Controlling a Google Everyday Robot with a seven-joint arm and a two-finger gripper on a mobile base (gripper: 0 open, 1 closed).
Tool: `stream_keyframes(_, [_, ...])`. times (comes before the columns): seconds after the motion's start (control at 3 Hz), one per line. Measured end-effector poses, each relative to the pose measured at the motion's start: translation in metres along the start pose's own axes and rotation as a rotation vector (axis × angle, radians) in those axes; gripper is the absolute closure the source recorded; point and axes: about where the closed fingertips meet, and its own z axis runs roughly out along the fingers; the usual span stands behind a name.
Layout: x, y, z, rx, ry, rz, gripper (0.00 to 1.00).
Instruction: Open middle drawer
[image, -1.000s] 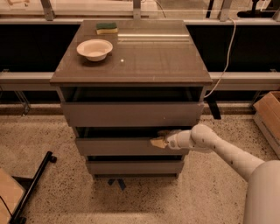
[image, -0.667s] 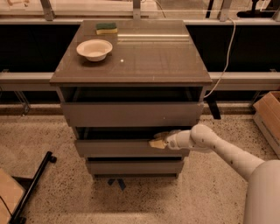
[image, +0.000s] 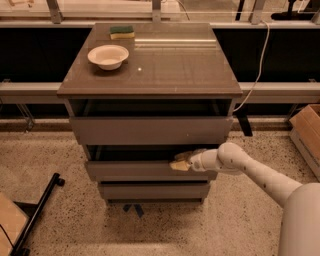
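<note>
**Here: end effector at the middle drawer's top edge**

Low on the front of the grey-brown drawer bench (image: 180, 65), the pale-tipped end effector (image: 181, 164) sits against the top edge of the middle drawer (image: 135, 171), a grey-brown, handleless flat panel of medium height. It meets the panel right of centre. Whether it is spread or pressed together on that edge cannot be told. The white jointed arm (image: 250, 170) runs back from it to the right and toward the camera.

Most of the drawer's front stretches to the left of the end effector. A dark strip of its shallow tray shows just above and behind the end effector.

Directly above the end effector is the taller, wider top drawer front (image: 150, 131). Just below it is the shortest, narrowest bottom drawer front (image: 155, 190).

Well above and to the left, on the bench top, stands a round white bowl (image: 108, 56). Farther back lies a green-and-yellow rectangular sponge (image: 122, 32).

Far to the right of the end effector, a brown cardboard box (image: 306, 130) rests on the speckled floor (image: 60, 150).
</note>
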Motion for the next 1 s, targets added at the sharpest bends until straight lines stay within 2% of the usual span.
stream_keyframes(1.0, [0.0001,0.0005,0.0007,-0.001,0.0,0.0,0.99])
